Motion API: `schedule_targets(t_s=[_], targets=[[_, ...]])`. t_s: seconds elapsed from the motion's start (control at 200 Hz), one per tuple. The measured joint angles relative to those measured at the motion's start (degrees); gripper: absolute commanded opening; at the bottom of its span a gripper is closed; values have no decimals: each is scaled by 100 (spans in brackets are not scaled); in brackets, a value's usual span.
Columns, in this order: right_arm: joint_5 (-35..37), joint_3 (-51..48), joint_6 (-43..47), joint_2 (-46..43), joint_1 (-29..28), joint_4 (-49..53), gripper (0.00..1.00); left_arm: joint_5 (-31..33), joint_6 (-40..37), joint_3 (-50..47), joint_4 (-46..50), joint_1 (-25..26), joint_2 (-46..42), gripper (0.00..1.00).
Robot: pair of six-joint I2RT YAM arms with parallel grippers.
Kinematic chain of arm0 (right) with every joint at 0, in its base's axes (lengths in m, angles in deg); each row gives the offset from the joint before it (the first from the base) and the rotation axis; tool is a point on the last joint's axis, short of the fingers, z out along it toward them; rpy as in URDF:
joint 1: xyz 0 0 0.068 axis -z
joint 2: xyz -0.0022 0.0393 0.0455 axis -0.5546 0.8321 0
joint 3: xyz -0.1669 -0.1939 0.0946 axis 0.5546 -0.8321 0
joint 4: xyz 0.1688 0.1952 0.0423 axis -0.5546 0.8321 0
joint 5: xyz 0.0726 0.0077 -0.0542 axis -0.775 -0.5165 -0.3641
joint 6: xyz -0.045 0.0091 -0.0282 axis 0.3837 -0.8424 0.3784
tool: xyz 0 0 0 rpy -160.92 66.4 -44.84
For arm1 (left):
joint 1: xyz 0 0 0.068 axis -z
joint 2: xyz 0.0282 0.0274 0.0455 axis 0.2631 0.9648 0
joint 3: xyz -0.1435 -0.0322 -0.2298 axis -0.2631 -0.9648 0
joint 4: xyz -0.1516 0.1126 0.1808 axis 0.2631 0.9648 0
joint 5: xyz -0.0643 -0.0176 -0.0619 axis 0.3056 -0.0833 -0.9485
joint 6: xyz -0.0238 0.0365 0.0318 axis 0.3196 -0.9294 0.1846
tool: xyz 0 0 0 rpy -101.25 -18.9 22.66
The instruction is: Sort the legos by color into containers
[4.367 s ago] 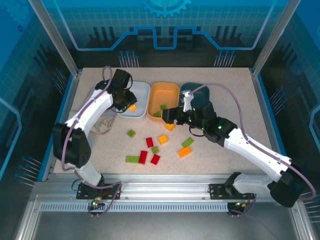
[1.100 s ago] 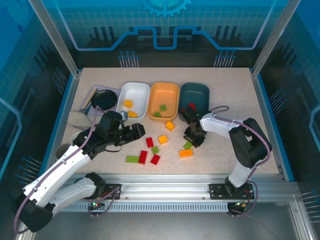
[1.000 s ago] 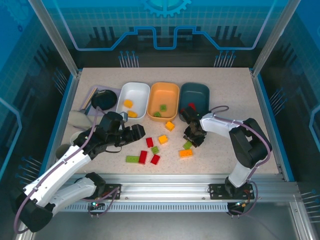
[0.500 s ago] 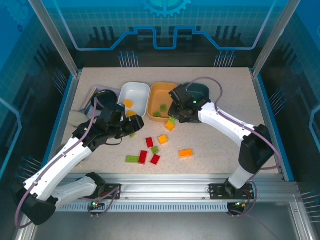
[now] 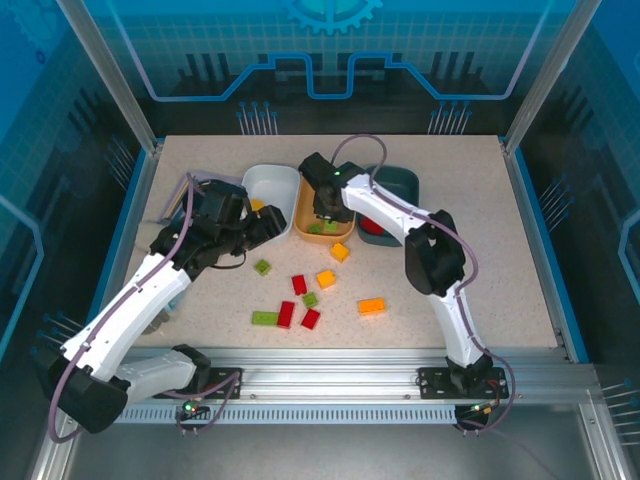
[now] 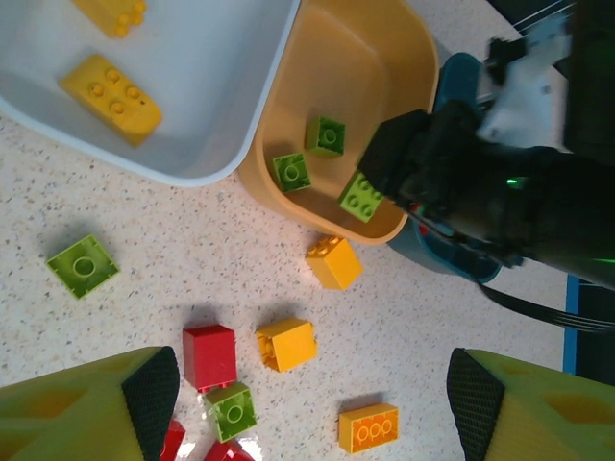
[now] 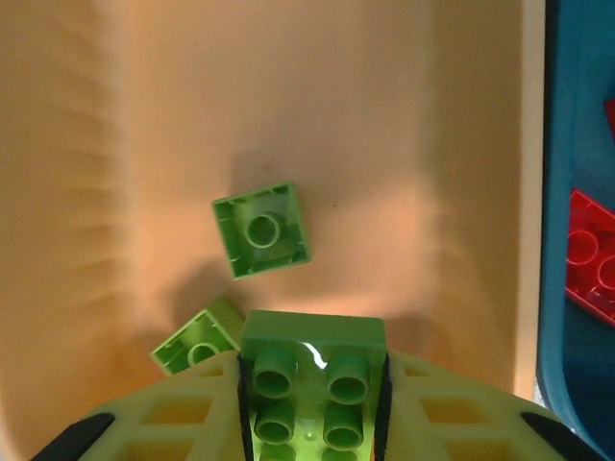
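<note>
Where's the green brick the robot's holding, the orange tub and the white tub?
held green brick (image 7: 312, 396): right wrist view, its studded face.
orange tub (image 7: 317, 106): right wrist view, bare patch of floor.
white tub (image 6: 207, 86): left wrist view, bare patch of floor.

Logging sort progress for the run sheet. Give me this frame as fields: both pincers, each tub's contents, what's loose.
right pincer: shut on a green lego, over the orange tub
left pincer: open, empty, above the table
white tub: two orange-yellow legos
orange tub: two green legos
teal tub: red legos, count unclear
loose legos: red, green, orange-yellow, on the table
</note>
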Motion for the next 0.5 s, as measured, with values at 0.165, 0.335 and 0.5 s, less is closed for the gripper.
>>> schedule_targets(t_s=[0.165, 0.335, 0.5], targets=[[-52, 378, -157, 457, 79, 275, 36, -24, -17, 2, -81, -11, 4, 77], [-114, 828, -317, 909, 188, 496, 49, -63, -15, -44, -90, -11, -63, 77], [-219, 1108, -444, 1049, 197, 667, 65, -136, -15, -195, -68, -11, -164, 78]])
